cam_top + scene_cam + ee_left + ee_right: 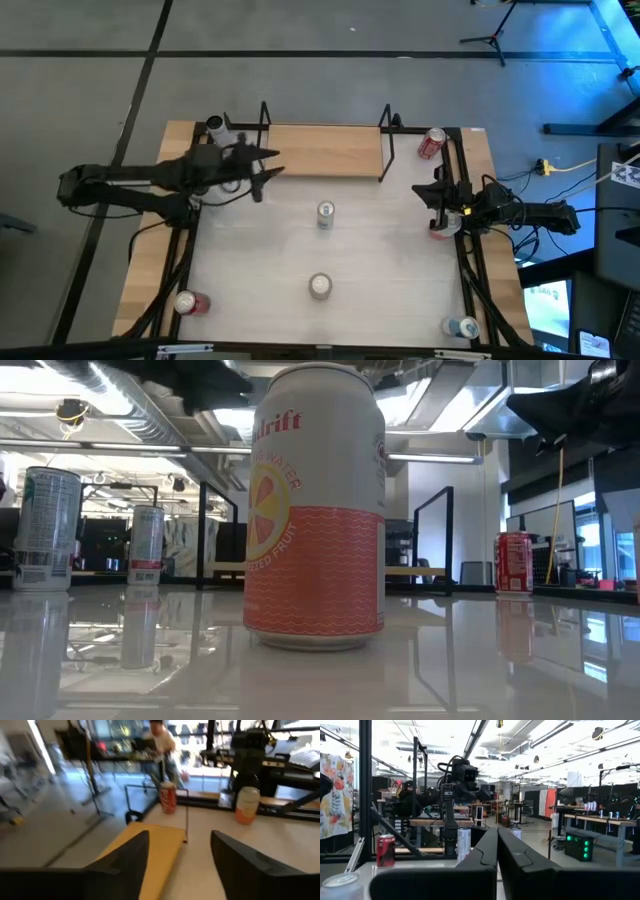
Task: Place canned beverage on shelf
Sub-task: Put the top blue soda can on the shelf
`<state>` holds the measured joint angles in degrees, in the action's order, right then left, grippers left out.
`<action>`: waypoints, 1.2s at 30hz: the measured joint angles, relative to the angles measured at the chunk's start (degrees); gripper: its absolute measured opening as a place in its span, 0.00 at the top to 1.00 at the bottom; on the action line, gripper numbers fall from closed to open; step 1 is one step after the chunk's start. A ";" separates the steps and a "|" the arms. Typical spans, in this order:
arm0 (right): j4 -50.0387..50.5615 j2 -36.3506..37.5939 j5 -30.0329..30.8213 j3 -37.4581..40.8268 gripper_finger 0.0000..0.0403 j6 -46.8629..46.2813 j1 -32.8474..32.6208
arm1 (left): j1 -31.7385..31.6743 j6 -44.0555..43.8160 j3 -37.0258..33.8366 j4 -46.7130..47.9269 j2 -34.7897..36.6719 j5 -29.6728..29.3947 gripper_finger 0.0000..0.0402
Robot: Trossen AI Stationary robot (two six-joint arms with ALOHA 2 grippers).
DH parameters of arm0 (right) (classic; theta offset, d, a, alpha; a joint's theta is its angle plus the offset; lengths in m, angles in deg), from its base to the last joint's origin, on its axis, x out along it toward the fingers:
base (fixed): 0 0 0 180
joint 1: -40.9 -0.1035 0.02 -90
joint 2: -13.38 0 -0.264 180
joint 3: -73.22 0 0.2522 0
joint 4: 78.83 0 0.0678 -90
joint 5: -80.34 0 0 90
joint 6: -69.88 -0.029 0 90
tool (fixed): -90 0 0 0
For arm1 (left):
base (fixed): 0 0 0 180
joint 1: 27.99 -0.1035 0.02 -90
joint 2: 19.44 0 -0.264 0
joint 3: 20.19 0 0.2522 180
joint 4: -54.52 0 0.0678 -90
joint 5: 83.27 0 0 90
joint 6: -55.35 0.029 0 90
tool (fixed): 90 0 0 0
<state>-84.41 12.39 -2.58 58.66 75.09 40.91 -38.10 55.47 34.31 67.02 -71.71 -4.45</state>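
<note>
The left claw (268, 168), fingers spread and holding nothing, is hovering over the nine o'clock end of the low light-wood shelf with a black metal frame (325, 152). The right claw (436, 190), fingers pressed together, is waiting near the pale bench's (380, 270) three o'clock edge. A silver-topped can (325, 212) is standing at six o'clock from the shelf.

From overhead we look straight down on the whole surface (380, 250), the shelf (325, 151) at upper centre of the frame. Our low camera sits at surface level, so close to the pink-and-white can (315, 510) that it fills the frame's middle; that same can (319, 285) appears lower centre from above. Our left wrist camera faces along the shelf toward the red can (168, 799). Our right wrist camera looks level across the surface at the left arm (455, 795), which the overhead view shares.
</note>
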 joint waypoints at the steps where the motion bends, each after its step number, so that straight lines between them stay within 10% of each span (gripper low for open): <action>1: -0.35 0.00 0.00 -0.02 0.99 0.00 0.00 | -0.71 -0.84 2.31 1.73 -2.20 1.90 0.41; 9: -2.91 0.00 0.00 -0.04 0.99 0.02 0.00 | -0.52 -1.48 16.40 10.15 -17.43 12.48 0.32; 36: -13.83 0.00 3.89 -0.09 0.99 5.62 0.00 | 5.27 -6.07 20.34 5.24 -25.42 6.21 0.18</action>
<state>-98.24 12.39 1.31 58.57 80.71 40.91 -32.83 49.40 54.65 72.26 -97.13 1.76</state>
